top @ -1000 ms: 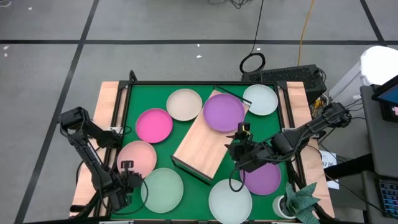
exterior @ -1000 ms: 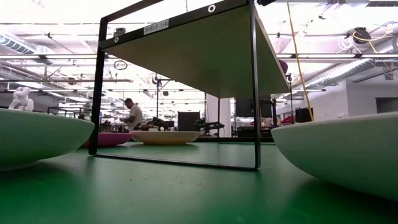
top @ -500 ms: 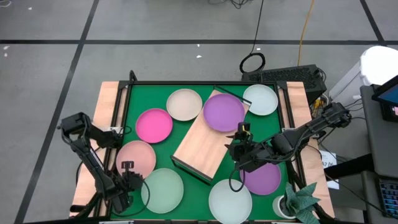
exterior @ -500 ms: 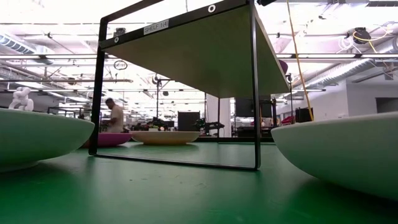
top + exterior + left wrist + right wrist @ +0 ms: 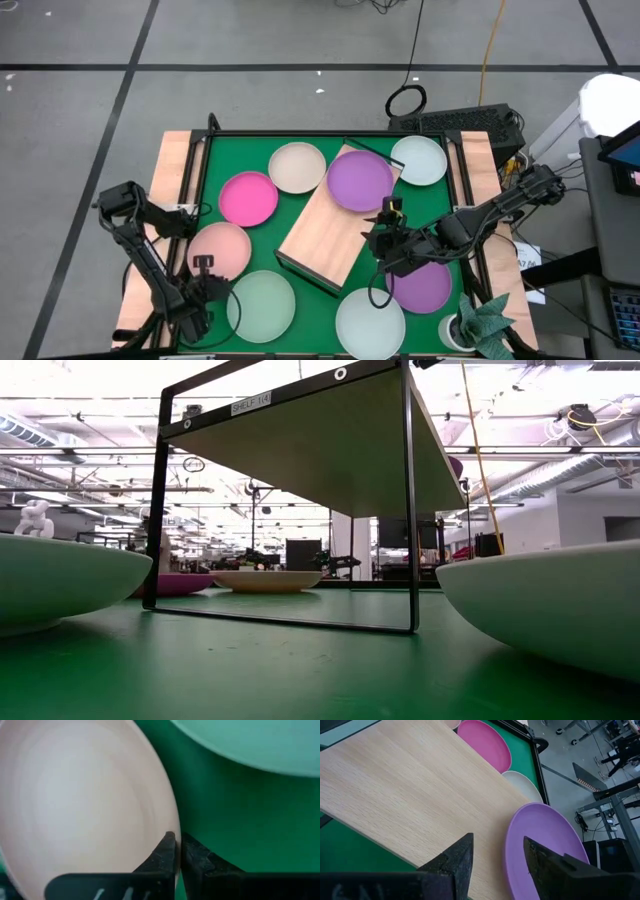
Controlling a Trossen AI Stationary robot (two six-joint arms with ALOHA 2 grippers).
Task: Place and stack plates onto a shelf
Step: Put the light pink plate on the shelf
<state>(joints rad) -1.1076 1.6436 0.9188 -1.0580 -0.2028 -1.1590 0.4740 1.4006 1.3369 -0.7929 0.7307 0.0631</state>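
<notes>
My left gripper [image 5: 177,840] is shut on the near rim of the salmon pink plate [image 5: 220,250], which lies at the green mat's near left. The shelf [image 5: 325,235] stands slantwise mid-table and bears a purple plate [image 5: 360,180] on its far end. My right gripper [image 5: 497,845] hangs open above the shelf's board, touching nothing. On the mat lie a magenta plate [image 5: 247,200], a cream plate [image 5: 296,167], a whitish blue plate [image 5: 419,159], a pale mint plate [image 5: 262,305], a whitish plate [image 5: 370,325] and a second purple plate [image 5: 422,287]. My left gripper pinches the salmon plate's rim [image 5: 170,827] between its two fingers, one finger inside the plate and one outside. The fingers come from above, pointing steeply down, at the plate's near edge [image 5: 207,272]. The plate looks flat on the mat.
A small potted plant [image 5: 480,325] stands at the near right corner beside the second purple plate. A keyboard [image 5: 465,120] lies beyond the far right edge. The mint plate lies close to my left gripper. In the low view the shelf's dark frame [image 5: 408,500] stands mid-mat.
My left gripper has tipped somewhat steeper down at the salmon plate's near rim, moving slightly toward the far side. In the low view a person in the room behind has walked left and out of sight.
</notes>
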